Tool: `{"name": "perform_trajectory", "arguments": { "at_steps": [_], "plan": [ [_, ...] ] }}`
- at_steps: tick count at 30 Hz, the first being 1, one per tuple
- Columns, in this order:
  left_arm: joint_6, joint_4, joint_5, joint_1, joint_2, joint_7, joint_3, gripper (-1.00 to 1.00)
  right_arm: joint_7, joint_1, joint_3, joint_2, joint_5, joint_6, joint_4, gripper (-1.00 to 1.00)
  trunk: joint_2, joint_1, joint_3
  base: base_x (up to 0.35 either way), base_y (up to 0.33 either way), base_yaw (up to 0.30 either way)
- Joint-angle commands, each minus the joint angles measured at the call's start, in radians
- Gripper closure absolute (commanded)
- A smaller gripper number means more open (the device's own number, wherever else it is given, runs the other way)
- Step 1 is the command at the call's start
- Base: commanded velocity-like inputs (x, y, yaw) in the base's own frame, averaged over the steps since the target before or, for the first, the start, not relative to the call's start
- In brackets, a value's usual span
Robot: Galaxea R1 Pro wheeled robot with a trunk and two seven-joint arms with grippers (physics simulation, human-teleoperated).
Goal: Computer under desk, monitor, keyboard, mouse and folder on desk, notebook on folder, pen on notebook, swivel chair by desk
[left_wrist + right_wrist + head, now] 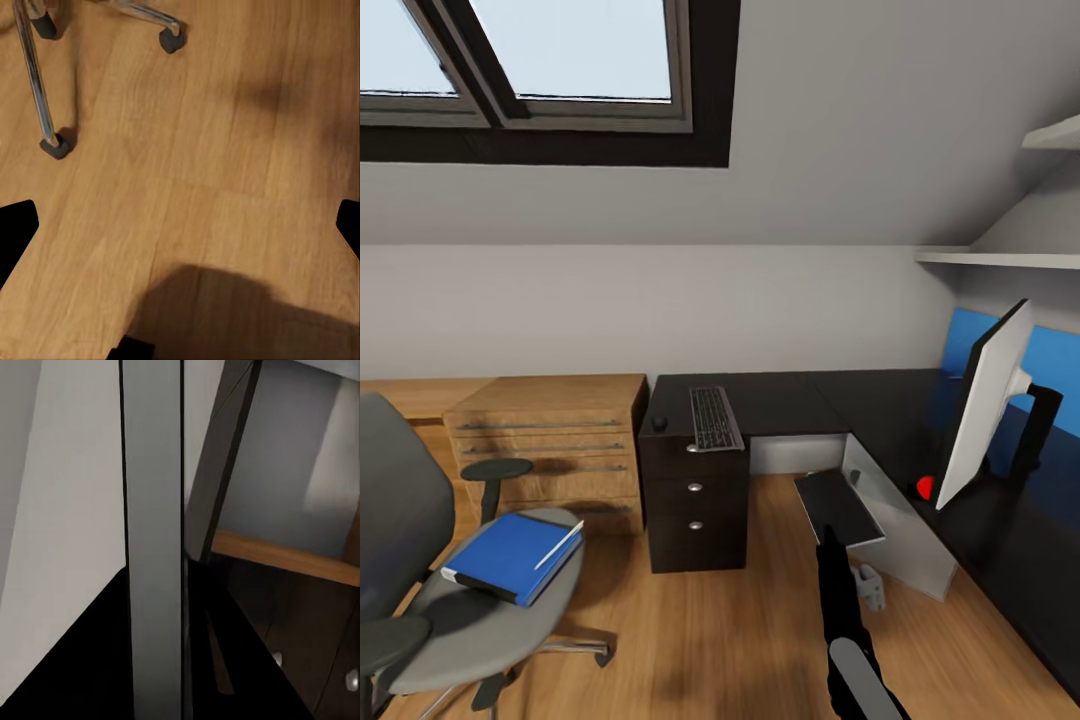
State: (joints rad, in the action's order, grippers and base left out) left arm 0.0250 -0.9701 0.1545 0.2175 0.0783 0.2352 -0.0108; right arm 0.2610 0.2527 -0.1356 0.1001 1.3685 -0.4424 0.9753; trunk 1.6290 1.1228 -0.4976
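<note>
Monitor (pixel 982 408) stood on the surface (pixel 880 400), tilted, right arm at the notebook (end effector state: cannot tell). Keyboard (pixel 715 417) lay on the surface, well apart from the monitor, mouse (pixel 659 423) just beside it. Computer (pixel 890 520) sat under the surface. Folder (pixel 500 555) with pen (pixel 558 545) on top was on the swivel chair (pixel 470 590); move and stacking not done. Left end effector fingers (pixel 15 232) were spread over the floor (pixel 202 172).

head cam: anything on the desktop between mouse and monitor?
Yes. In the head view the keyboard lies right beside the mouse; from there to the monitor the desk top is bare but for a small red object by the monitor.
</note>
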Motion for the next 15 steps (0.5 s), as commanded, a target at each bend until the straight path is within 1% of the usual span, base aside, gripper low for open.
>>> {"name": "perform_trajectory", "arguments": {
  "at_steps": [1,2,11,15],
  "plan": [
    [0.003,0.024,0.008,0.0,0.0,0.004,0.0,-1.0,0.016,0.001,-0.002,0.0,0.009,-0.006,0.0,1.0,0.0,0.001,0.001,0.072,0.0,0.0],
    [0.003,0.027,0.007,0.0,0.0,0.004,0.0,-1.0,0.016,0.001,-0.002,0.0,0.009,-0.007,0.0,1.0,0.0,0.001,0.002,0.046,0.0,0.0],
    [0.004,0.031,0.006,0.0,0.001,0.004,-0.004,-1.0,0.017,0.001,0.0,-0.003,0.009,-0.006,0.0,1.0,-0.063,-0.034,0.041,0.006,0.0,0.0],
    [0.004,0.031,0.007,0.0,0.001,0.004,-0.004,-1.0,0.017,0.001,0.0,-0.004,0.01,-0.006,0.0,1.0,-0.091,-0.049,0.054,0.103,0.0,0.0]
  ]
}}
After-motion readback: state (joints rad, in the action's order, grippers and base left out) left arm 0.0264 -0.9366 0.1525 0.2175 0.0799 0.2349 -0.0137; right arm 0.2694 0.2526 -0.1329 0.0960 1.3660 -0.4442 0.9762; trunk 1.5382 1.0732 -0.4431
